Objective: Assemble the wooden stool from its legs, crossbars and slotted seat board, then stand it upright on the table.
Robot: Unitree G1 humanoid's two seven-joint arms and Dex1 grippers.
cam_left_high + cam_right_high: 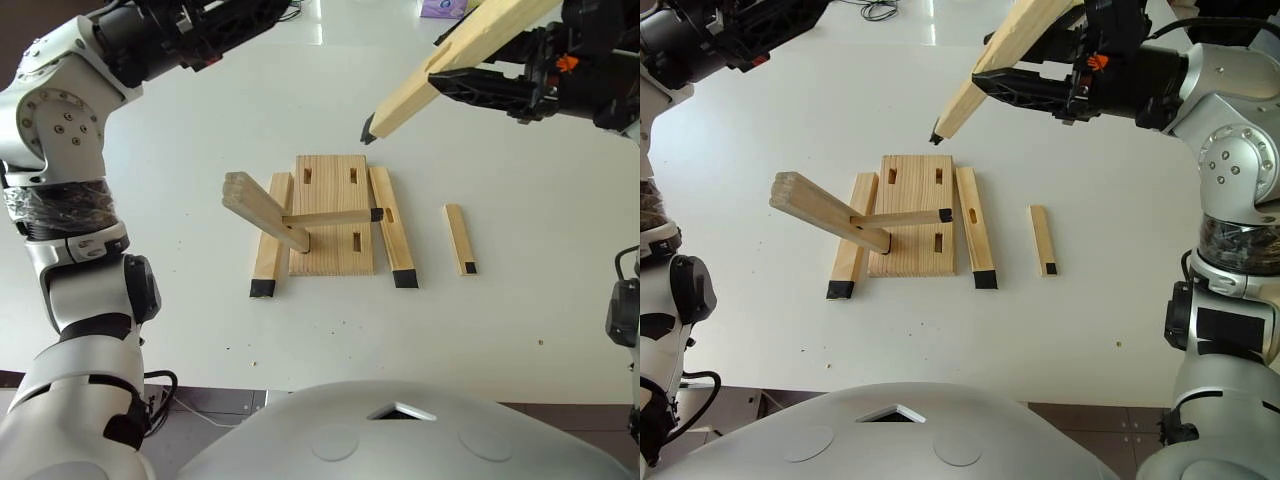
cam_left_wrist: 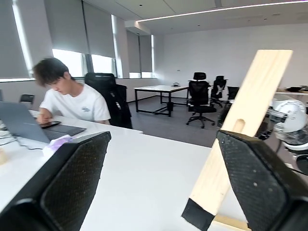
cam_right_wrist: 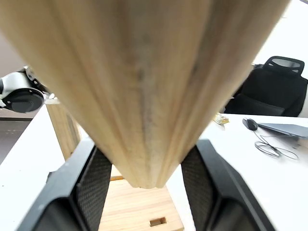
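Hovering high beyond the board, the right jaws pinch a leg, black-tipped end tilted down; left jaws hang spread above the bench.

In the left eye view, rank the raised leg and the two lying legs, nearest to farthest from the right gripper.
1. Raised leg, in the right gripper's jaws.
2. Right lying leg, right of the seat board.
3. Left lying leg, left of it.

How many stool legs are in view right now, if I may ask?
4. The held leg is in the right gripper; the standing leg rises from the seat board; the left flat leg and right flat leg lie beside it. None seems hidden.
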